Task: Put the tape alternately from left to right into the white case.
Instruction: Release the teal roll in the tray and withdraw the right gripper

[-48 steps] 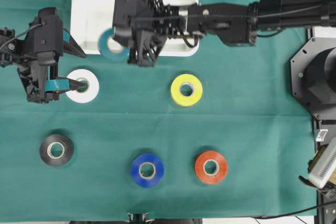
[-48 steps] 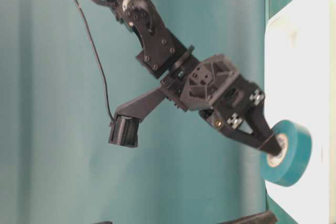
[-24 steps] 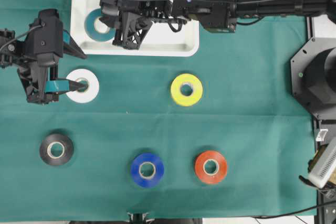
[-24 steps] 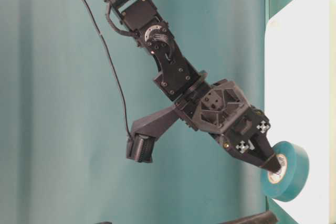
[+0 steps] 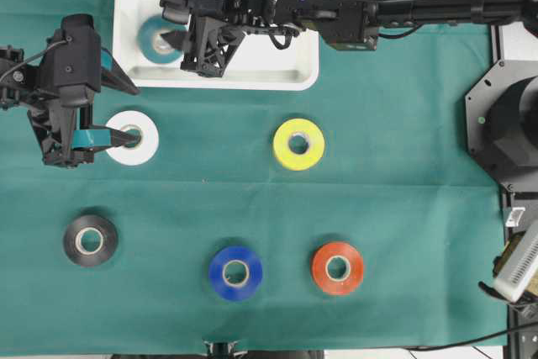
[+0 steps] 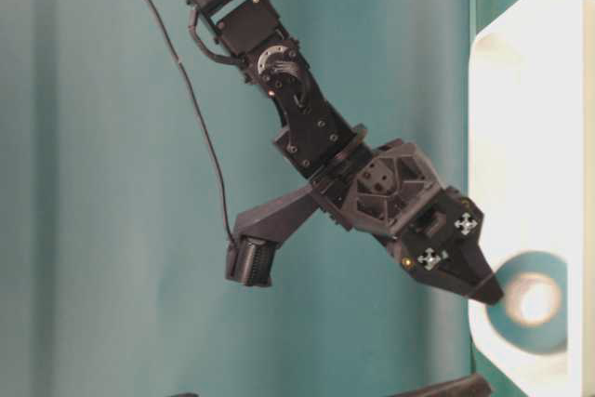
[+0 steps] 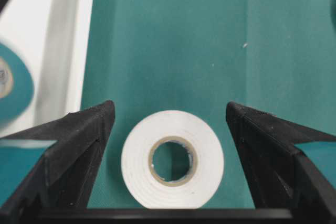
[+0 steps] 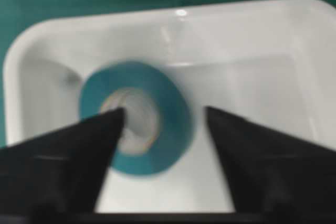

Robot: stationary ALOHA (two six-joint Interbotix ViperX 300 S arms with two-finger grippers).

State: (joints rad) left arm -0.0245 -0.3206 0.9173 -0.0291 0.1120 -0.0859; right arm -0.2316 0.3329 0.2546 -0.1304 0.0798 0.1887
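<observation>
White case (image 5: 294, 69): top of the green table (image 5: 403, 208), left of centre. Holds one roll.

Teal tape (image 5: 155, 39): lies in the case's left end, near the corner. Blurred in the right wrist view; whether it has settled flat cannot be told.

Right gripper (image 5: 179, 39): over the case, fingers parted, one tip at the teal roll's core, the other outside it. No grip evident; judged the release step of the first placement.

Left gripper (image 7: 168, 124): fingers wide apart, straddling the white tape (image 5: 132, 137), touching nothing, holding nothing.

White tape: on the table just below the case's left end.

Remaining rolls, all loose on the table: yellow tape (image 5: 298, 144), black tape (image 5: 90, 240), blue tape (image 5: 235, 272), red-orange tape (image 5: 337, 267).

Next move, as judged: right arm clears the case; left fingers lower and close across the white roll.
</observation>
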